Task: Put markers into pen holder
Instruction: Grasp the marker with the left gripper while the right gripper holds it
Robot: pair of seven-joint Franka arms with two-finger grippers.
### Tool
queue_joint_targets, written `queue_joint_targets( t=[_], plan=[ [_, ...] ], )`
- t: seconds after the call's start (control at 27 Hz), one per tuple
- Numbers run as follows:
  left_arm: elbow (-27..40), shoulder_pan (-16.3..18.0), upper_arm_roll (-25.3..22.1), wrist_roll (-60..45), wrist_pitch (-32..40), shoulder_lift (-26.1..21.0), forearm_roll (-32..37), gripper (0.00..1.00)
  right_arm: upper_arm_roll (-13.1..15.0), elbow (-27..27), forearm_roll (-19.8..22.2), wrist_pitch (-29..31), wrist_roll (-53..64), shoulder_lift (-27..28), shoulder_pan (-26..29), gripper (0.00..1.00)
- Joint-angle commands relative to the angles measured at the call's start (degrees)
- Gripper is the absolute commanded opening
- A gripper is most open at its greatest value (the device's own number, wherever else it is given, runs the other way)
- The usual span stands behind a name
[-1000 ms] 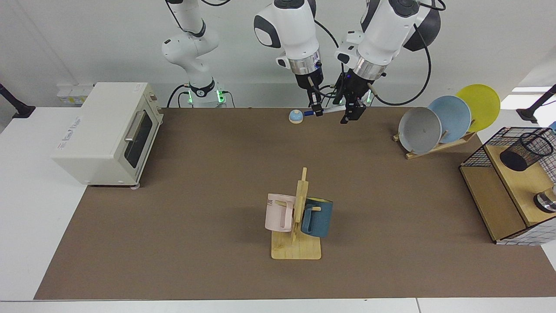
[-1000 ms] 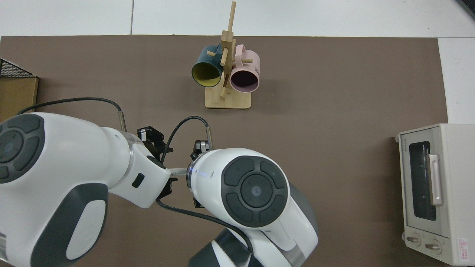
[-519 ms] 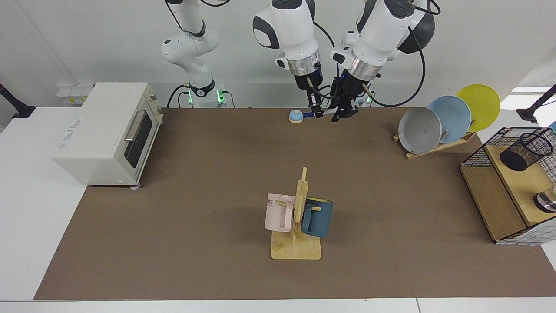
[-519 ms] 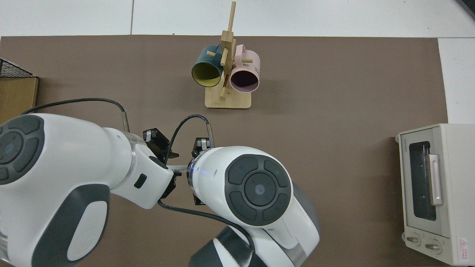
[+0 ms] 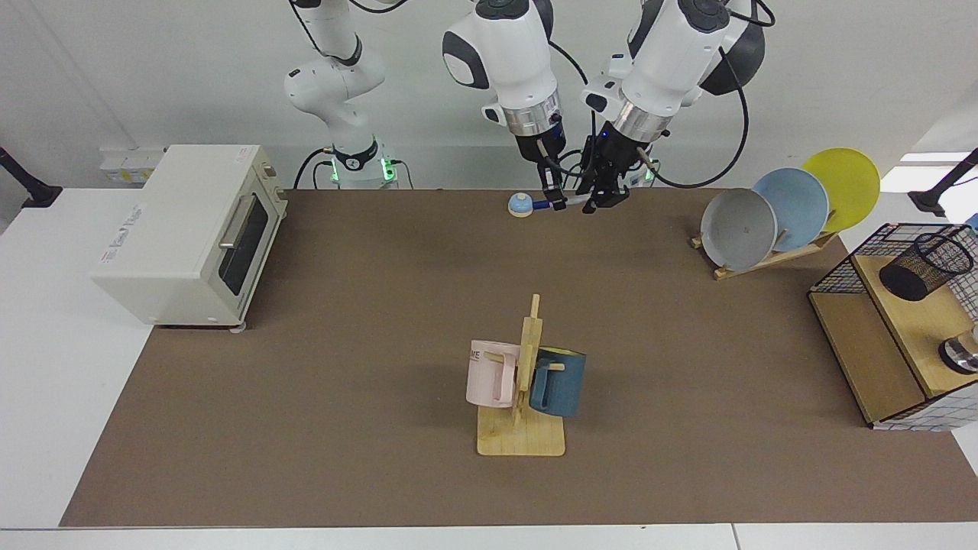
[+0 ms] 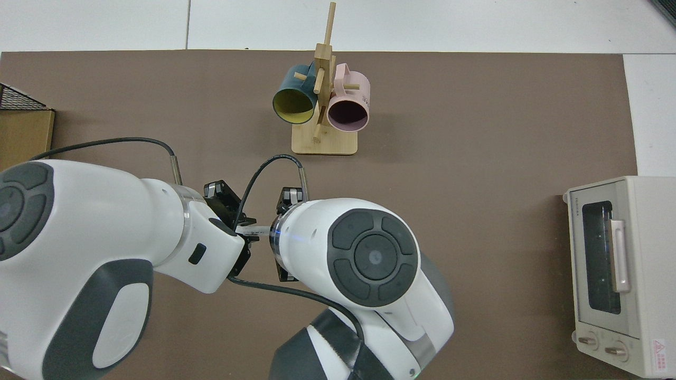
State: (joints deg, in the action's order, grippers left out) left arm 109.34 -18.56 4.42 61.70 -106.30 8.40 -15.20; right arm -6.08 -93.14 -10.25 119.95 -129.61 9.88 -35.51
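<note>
A slim white-barrelled marker (image 5: 569,200) with a blue end lies nearly level at the upper centre of the facing view, high above the brown matte mat (image 5: 382,382) that covers the desk (image 5: 46,367). Both claws meet on it. The right claw (image 5: 557,200) grips the marker near its blue end, just beside a small round bell with a blue dome (image 5: 520,204). The left claw (image 5: 600,200) sits at the marker's other end with its fingers around the barrel; whether they press on it cannot be told. In the top view only a short white stretch of the marker (image 6: 253,230) shows between the two bulky white wrists.

The small black wire-mesh cylindrical pen holder (image 5: 924,266) leans tilted on a wooden shelf inside a larger black wire basket frame (image 5: 840,263) at the right edge of the facing view, well apart from the marker; nothing shows inside it.

At lower centre a light wooden mug tree (image 5: 523,412) carries a pale pink mug (image 5: 489,374) and a dark teal mug (image 5: 561,382). A cream boxy toaster oven (image 5: 183,233) stands at the left, and grey, blue and yellow plates (image 5: 787,206) stand upright in a wooden rack.
</note>
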Motion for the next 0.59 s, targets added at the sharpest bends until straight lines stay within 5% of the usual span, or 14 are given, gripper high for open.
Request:
queue_joint_targets(
  t=[0.0, 0.3, 0.44, 0.56],
  plan=[
    [0.87, -0.51, -0.55, -0.44, -1.37, 0.39, -0.88, 0.0, -0.69, 0.24, 0.94, 1.08, -1.26, 0.58, 0.71, 0.0],
    [0.96, -0.16, -0.81, -0.53, -1.28, 0.39, -0.88, 0.0, -0.69, 0.24, 1.02, 0.99, -0.38, 0.67, 1.06, 0.0],
    [0.96, -0.07, -1.25, -0.53, -1.28, 0.39, -0.88, 0.0, -0.69, 0.24, 1.29, 0.64, 1.9, 0.67, 1.85, 0.08],
    [0.96, 0.1, -1.52, -0.62, -1.28, 0.39, -0.8, 0.0, -0.69, 0.06, 1.29, 0.55, 3.05, 0.75, 2.9, 0.32]
  ],
)
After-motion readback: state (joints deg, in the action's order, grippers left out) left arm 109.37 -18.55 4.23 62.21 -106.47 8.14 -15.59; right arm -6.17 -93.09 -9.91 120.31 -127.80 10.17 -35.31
